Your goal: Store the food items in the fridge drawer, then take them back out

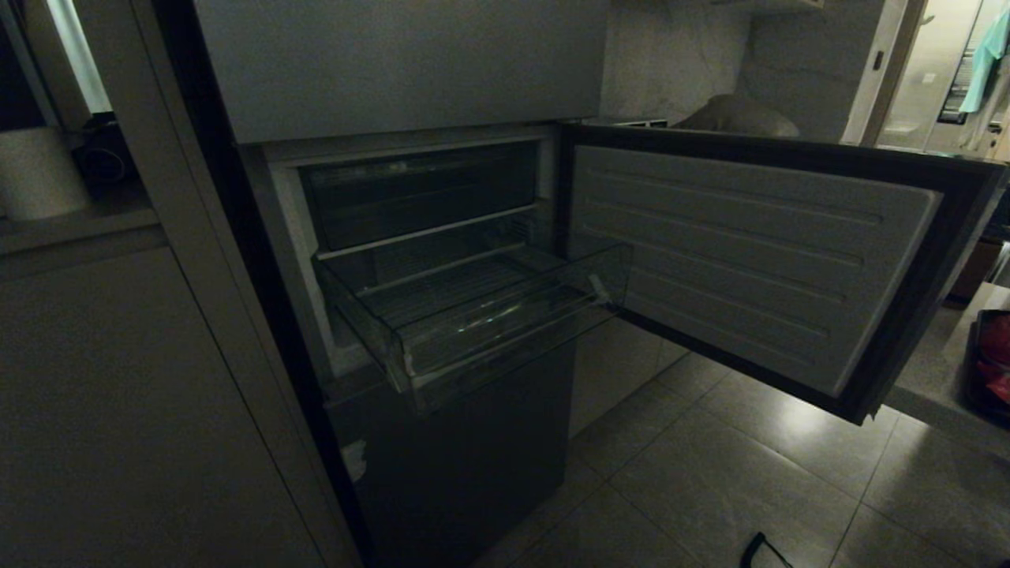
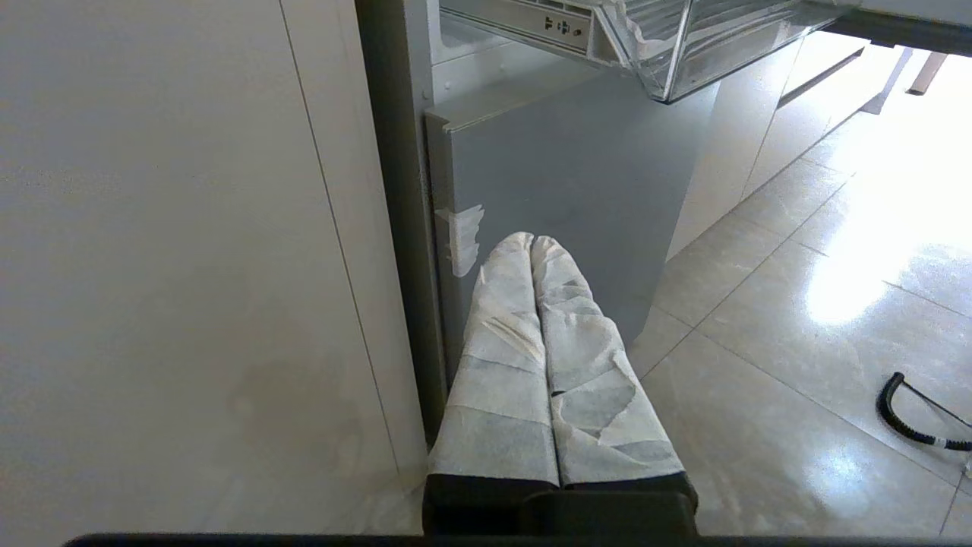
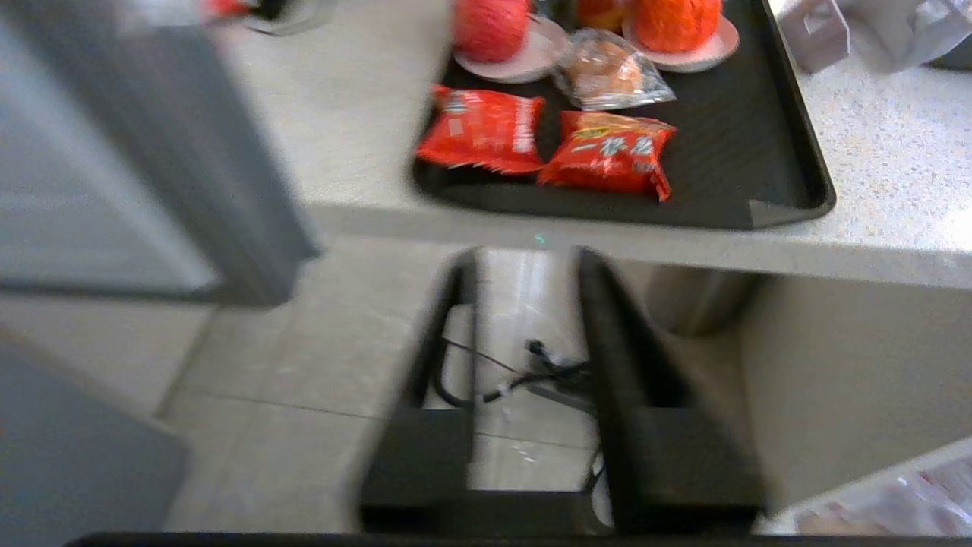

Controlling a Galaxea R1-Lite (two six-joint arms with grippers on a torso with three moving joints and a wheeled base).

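Observation:
The fridge [image 1: 458,457] stands with its middle door [image 1: 750,260] swung open to the right. The clear fridge drawer [image 1: 505,347] is pulled out and looks empty; its corner [image 2: 683,53] shows in the left wrist view. The food items lie on a black tray [image 3: 759,167] on a counter: two red packets [image 3: 482,129] [image 3: 607,152], a red ball [image 3: 490,26], an orange one [image 3: 676,23] and a clear-wrapped bun [image 3: 607,72]. My right gripper [image 3: 528,258] is open and empty, below the counter's edge, short of the tray. My left gripper [image 2: 531,241], wrapped in white, is shut beside the fridge's lower panel [image 2: 577,190].
The tray [image 1: 982,386] with red items [image 1: 996,347] sits at the far right on the counter [image 1: 939,379]. Pale cabinets [image 1: 118,394] flank the fridge on the left. A black cable [image 1: 761,552] lies on the tiled floor. Neither arm shows in the head view.

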